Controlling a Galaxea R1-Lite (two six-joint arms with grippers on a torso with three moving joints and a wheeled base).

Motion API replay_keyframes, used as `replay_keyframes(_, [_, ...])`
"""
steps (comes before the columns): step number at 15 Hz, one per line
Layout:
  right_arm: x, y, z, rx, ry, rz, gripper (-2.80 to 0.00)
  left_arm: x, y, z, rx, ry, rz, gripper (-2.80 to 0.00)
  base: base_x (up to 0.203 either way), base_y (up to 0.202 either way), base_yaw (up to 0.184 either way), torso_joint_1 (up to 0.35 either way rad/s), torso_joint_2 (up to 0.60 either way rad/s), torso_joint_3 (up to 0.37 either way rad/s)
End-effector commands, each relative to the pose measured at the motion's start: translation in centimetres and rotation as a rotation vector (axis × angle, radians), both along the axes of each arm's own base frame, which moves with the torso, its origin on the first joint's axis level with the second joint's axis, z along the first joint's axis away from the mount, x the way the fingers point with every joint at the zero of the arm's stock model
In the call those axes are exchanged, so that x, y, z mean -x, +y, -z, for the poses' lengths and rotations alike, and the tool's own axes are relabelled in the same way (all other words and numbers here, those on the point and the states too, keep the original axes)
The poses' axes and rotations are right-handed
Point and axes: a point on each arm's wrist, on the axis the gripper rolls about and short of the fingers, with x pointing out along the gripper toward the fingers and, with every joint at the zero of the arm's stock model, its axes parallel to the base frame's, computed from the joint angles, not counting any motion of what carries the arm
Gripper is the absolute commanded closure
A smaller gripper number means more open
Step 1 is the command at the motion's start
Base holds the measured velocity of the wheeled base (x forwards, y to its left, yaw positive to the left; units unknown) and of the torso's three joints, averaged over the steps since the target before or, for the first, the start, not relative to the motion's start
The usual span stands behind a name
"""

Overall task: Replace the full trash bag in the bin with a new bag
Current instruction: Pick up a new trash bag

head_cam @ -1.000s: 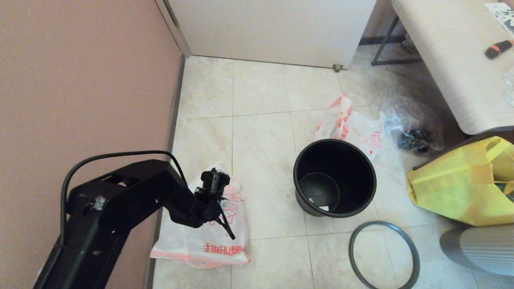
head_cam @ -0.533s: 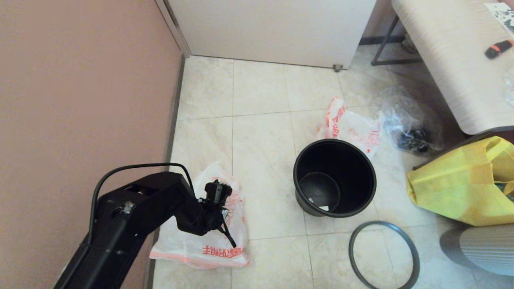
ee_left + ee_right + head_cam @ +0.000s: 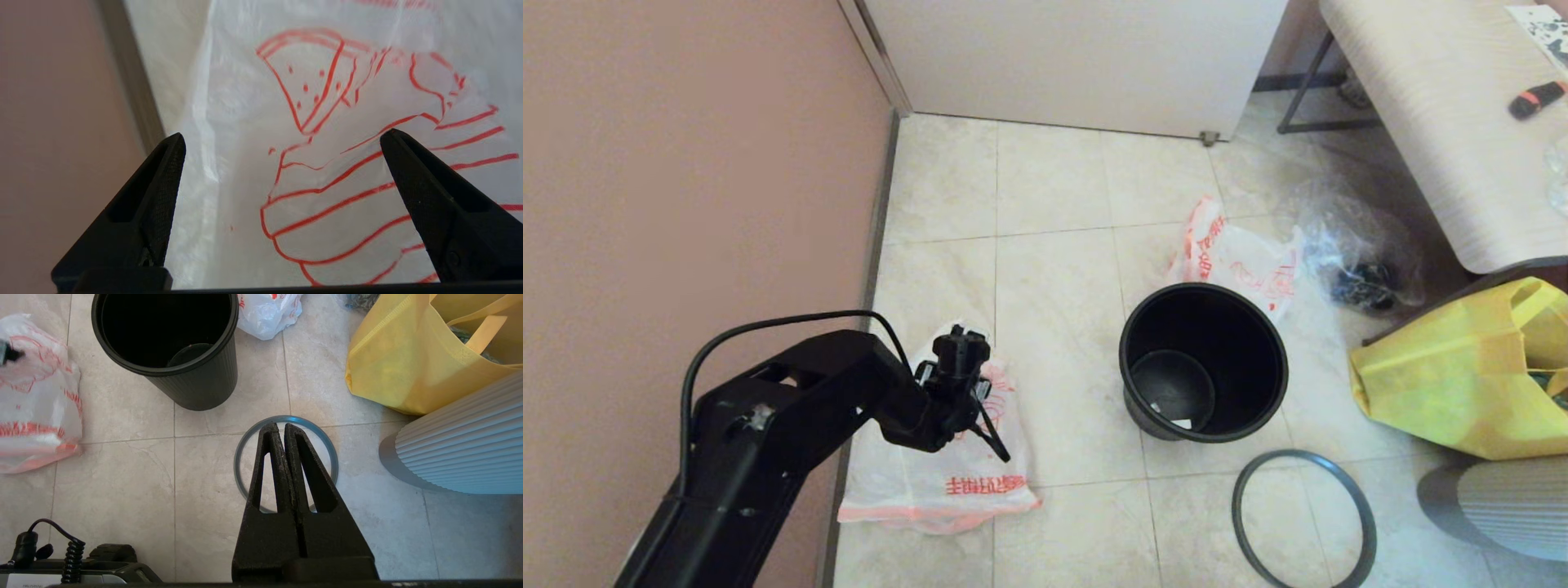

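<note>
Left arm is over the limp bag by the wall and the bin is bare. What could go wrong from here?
1. The left tool is open over the new bag, which lies flat on the floor; closing may catch only one film layer or slip off.
2. The bag sits against the wall, leaving the arm little room.
3. The hoop lies beside the bin, so a bag placed inside could slide in unsecured. The right tool is shut above the hoop.

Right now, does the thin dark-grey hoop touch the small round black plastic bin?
Apart. In the head view the thin dark-grey hoop lies flat on the floor, and pale tile shows between it and the small round black plastic bin.
</note>
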Motion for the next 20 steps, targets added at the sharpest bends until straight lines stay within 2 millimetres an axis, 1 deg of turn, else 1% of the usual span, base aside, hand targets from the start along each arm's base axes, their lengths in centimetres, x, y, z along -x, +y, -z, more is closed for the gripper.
replay_keyframes(1, [0.0, 0.0, 0.0, 0.0, 0.001, 0.0, 0.0, -1.0, 0.3, -0.8, 0.01, -0.046, -0.017, -2.8, 0.0, 0.0, 0.0, 0.0, 0.0, 0.0])
replay_keyframes(2, [0.0, 0.0, 0.0, 0.0, 0.001, -0.001, 0.0, -1.7, 0.7, -0.4, 0.011, -0.058, -0.032, -2.8, 0.0, 0.0, 0.0, 0.0, 0.0, 0.0])
replay_keyframes(4, [0.0, 0.0, 0.0, 0.0, 0.001, -0.001, 0.0, -2.8, 1.5, -0.4, 0.027, -0.103, -0.087, -2.8, 0.0, 0.0, 0.0, 0.0, 0.0, 0.0])
replay_keyframes(5, [0.0, 0.0, 0.0, 0.0, 0.001, 0.0, 0.0, -2.8, 1.5, -0.7, 0.064, -0.126, -0.104, -2.8, 0.0, 0.0, 0.0, 0.0, 0.0, 0.0])
replay_keyframes(6, [0.0, 0.0, 0.0, 0.0, 0.001, -0.001, 0.0, -2.3, 1.2, -1.0, 0.075, -0.119, -0.1, -2.8, 0.0, 0.0, 0.0, 0.0, 0.0, 0.0])
replay_keyframes(7, [0.0, 0.0, 0.0, 0.0, 0.001, -0.001, 0.0, -1.3, 0.7, -0.7, 0.072, -0.084, -0.081, -2.8, 0.0, 0.0, 0.0, 0.0, 0.0, 0.0])
replay_keyframes(8, [0.0, 0.0, 0.0, 0.0, 0.001, 0.0, 0.0, -0.3, 0.0, -0.2, 0.065, -0.04, -0.055, -2.8, 0.0, 0.0, 0.0, 0.0, 0.0, 0.0])
replay_keyframes(9, [0.0, 0.0, 0.0, 0.0, 0.001, 0.0, 0.0, -0.1, -0.3, 0.4, 0.058, -0.008, -0.045, -2.8, 0.0, 0.0, 0.0, 0.0, 0.0, 0.0])
replay_keyframes(11, [0.0, 0.0, 0.0, 0.0, 0.002, -0.001, 0.0, -0.4, 0.1, 2.6, 0.041, 0.055, -0.053, -2.8, 0.0, 0.0, 0.0, 0.0, 0.0, 0.0])
replay_keyframes(13, [0.0, 0.0, 0.0, 0.0, 0.001, -0.001, 0.0, -0.8, 0.9, 4.1, 0.035, 0.08, -0.069, -2.8, 0.0, 0.0, 0.0, 0.0, 0.0, 0.0])
replay_keyframes(16, [0.0, 0.0, 0.0, 0.0, 0.002, -0.001, 0.0, -2.0, 1.5, 5.0, 0.046, 0.069, -0.075, -2.8, 0.0, 0.0, 0.0, 0.0, 0.0, 0.0])
replay_keyframes(18, [0.0, 0.0, 0.0, 0.0, 0.002, -0.001, 0.0, -2.1, 1.8, 6.1, 0.035, 0.106, -0.083, -2.8, 0.0, 0.0, 0.0, 0.0, 0.0, 0.0])
replay_keyframes(19, [0.0, 0.0, 0.0, 0.0, 0.002, -0.001, 0.0, -2.3, 1.9, 6.6, 0.035, 0.11, -0.085, 0.0, 0.0, 0.0, 0.0, 0.0, 0.0, 0.0])
replay_keyframes(20, [0.0, 0.0, 0.0, 0.0, 0.001, -0.001, 0.0, -2.3, 1.9, 6.8, 0.034, 0.112, -0.085, 0.0, 0.0, 0.0, 0.0, 0.0, 0.0, 0.0])
